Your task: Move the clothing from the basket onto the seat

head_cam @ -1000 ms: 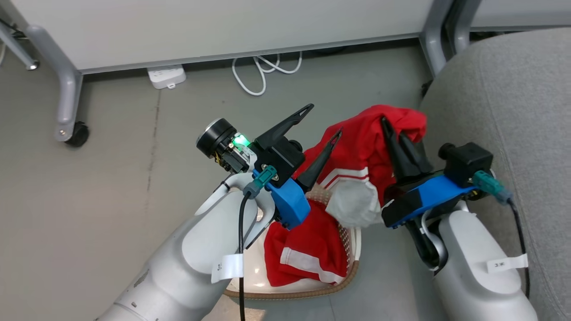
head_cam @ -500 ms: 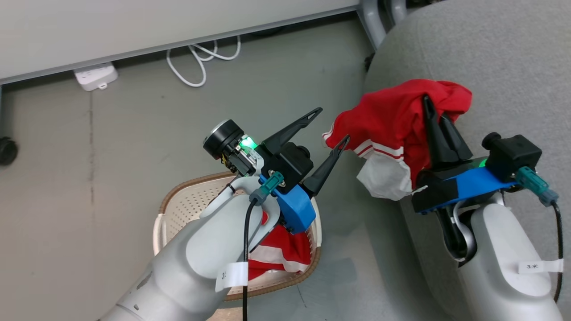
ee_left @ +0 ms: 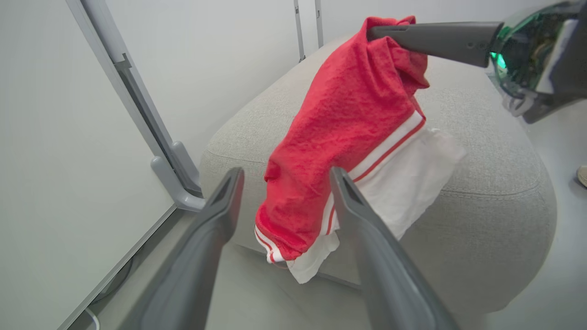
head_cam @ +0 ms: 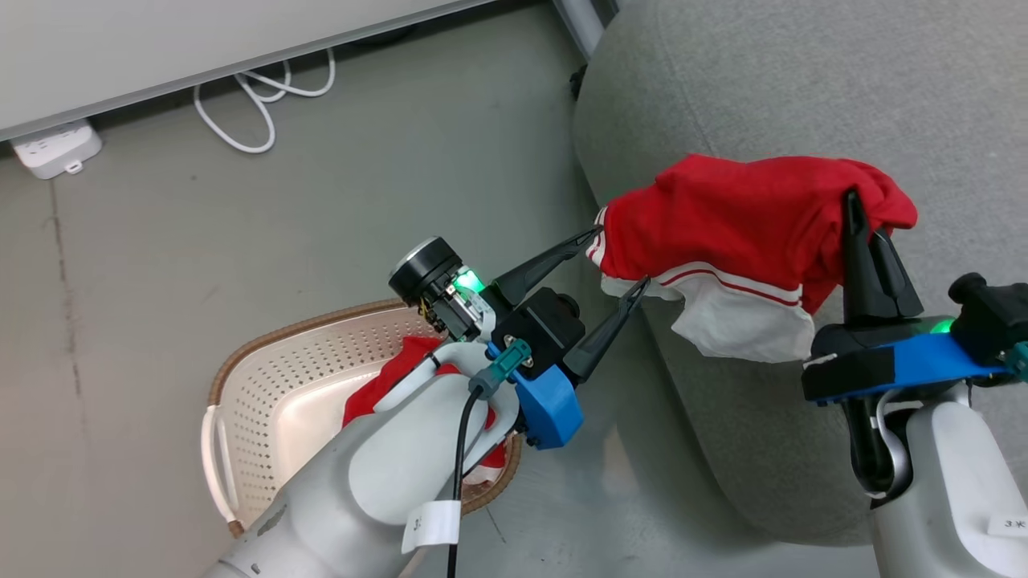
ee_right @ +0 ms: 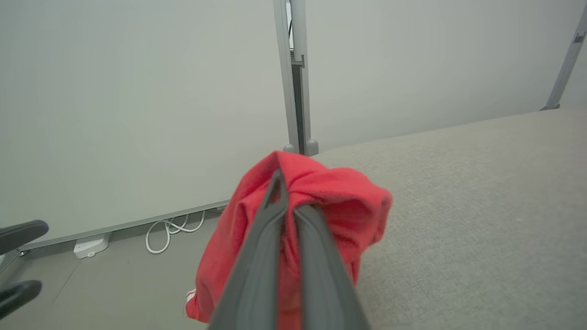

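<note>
The right tool [head_cam: 864,213], clenched on a red garment [head_cam: 723,217], holds it above the grey seat [head_cam: 763,80] edge, the left tool [head_cam: 622,255] gapes released beside its hem, and another garment [head_cam: 385,377] lies in the basket [head_cam: 273,377].

**Setting:** an office-like test room with a lounge corner, as far as I can see from my cameras.
**Landmark:** light grey upholstered sofa [head_cam: 803,80].
**Behind the sofa:** plain white partition panels [ee_right: 137,91] on grey metal posts [ee_right: 293,91].
**To the sofa's left in my head view, at the foot of the panels:** white power strip [head_cam: 55,148] and looped white cable [head_cam: 273,92].
**Under the sofa and around it:** bare, smooth grey floor [head_cam: 241,241].
</note>
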### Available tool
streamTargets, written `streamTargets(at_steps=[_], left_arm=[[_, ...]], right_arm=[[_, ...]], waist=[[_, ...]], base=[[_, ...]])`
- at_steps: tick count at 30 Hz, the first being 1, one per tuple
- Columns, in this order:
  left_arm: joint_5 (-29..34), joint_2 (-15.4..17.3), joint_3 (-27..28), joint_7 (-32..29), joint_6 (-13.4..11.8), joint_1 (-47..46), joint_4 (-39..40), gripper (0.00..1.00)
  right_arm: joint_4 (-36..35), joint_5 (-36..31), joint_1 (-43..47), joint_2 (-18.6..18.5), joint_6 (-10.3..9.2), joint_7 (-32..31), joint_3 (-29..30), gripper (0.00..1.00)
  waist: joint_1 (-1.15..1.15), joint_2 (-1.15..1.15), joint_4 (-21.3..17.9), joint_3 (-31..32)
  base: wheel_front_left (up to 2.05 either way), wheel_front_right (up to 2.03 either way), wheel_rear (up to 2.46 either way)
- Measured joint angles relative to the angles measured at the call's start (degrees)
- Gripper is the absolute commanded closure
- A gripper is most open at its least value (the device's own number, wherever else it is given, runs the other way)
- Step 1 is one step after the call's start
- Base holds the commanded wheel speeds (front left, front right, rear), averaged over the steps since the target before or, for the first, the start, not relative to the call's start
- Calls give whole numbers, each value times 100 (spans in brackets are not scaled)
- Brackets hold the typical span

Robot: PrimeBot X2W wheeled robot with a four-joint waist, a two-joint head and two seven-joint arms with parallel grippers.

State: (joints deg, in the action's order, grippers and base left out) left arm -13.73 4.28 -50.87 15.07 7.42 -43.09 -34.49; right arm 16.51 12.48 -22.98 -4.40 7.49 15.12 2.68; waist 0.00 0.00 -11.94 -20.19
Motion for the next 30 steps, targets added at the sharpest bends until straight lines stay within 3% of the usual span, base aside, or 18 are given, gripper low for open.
streamTargets(at_steps=[10,20,30], left_arm=[[-101,32,-165,0,1,70,89,0],[-142,67,-163,0,1,103,100,0],[-81,118,-51,0,0,40,178,0]], right_arm=[[-138,-18,256,60,0,0,210,100],[-171,-59,287,101,0,0,198,100],[-460,-138,-475,-71,0,0,243,100]], waist=[[0,0,-306,-63],[0,0,-337,-59],[0,0,-307,-291]], base=[[0,0,0],[0,0,0],[0,0,0]])
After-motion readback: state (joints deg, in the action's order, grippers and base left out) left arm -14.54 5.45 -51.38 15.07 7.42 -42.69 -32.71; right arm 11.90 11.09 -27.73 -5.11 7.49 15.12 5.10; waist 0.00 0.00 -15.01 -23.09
